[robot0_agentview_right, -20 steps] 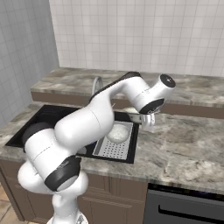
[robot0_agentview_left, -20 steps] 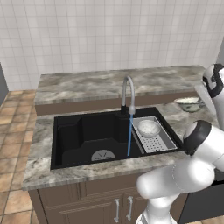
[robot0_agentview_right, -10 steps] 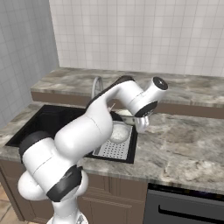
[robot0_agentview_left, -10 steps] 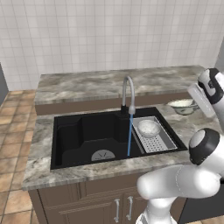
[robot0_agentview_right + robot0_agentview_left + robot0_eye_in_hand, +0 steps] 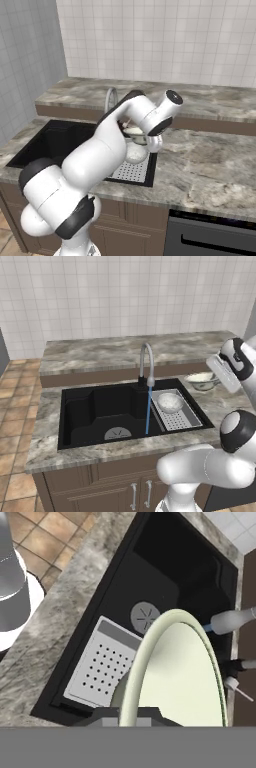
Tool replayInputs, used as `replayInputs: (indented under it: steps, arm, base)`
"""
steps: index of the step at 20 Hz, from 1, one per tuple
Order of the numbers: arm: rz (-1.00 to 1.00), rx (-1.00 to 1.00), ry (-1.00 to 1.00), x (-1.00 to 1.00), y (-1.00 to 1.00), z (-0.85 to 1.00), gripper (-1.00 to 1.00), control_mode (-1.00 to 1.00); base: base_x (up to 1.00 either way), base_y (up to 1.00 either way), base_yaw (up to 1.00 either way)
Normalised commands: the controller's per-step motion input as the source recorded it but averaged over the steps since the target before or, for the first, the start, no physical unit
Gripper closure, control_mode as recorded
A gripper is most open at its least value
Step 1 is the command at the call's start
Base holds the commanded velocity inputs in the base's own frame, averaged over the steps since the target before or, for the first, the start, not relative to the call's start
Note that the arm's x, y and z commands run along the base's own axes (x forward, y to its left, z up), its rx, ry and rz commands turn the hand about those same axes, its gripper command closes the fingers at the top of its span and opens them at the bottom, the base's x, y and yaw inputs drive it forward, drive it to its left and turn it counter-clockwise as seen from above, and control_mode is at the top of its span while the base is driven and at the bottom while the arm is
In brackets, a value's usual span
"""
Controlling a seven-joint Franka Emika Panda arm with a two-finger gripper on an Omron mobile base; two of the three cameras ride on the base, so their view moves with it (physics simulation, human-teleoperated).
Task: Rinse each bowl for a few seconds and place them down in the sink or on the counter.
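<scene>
My gripper (image 5: 129, 713) is shut on the rim of the cream bowl (image 5: 182, 672), whose light green inside faces the hand camera. This bowl (image 5: 201, 380) hangs tilted well above the sink's right end; from the right it is the bowl (image 5: 134, 132) beside my hand (image 5: 153, 143). The plain whitish-grey bowl (image 5: 170, 402) rests in the grey perforated tray (image 5: 183, 417) at the sink's right end, also seen as the lower bowl (image 5: 135, 154). A blue water stream (image 5: 148, 411) runs from the faucet (image 5: 145, 361).
The round drain (image 5: 145, 617) lies in the black basin below the held bowl. A raised counter ledge (image 5: 125, 351) and a tiled wall stand behind the faucet. Bare stone counter (image 5: 210, 165) stretches to the right of the tray.
My arm has carried the cream bowl a little to the left and down, nearer the sink's right end. The whitish-grey bowl and the water stream are unchanged.
</scene>
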Motion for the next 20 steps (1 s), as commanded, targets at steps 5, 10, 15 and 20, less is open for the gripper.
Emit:
replayInputs:
  steps: [5,10,15,20]
  arm:
    - [0.06,0.0,0.0,0.0,0.27,-0.07,1.0,-1.0]
    - [0.07,0.0,0.0,0.0,0.2,-0.07,1.0,-1.0]
    - [0.07,0.0,0.0,0.0,0.11,-0.08,1.0,-1.0]
    - [0.07,0.0,0.0,0.0,0.14,-0.12,1.0,-1.0]
  base:
    - [0.0,0.0,0.0]
    - [0.0,0.0,0.0]
    - [0.0,0.0,0.0]
    - [0.0,0.0,0.0]
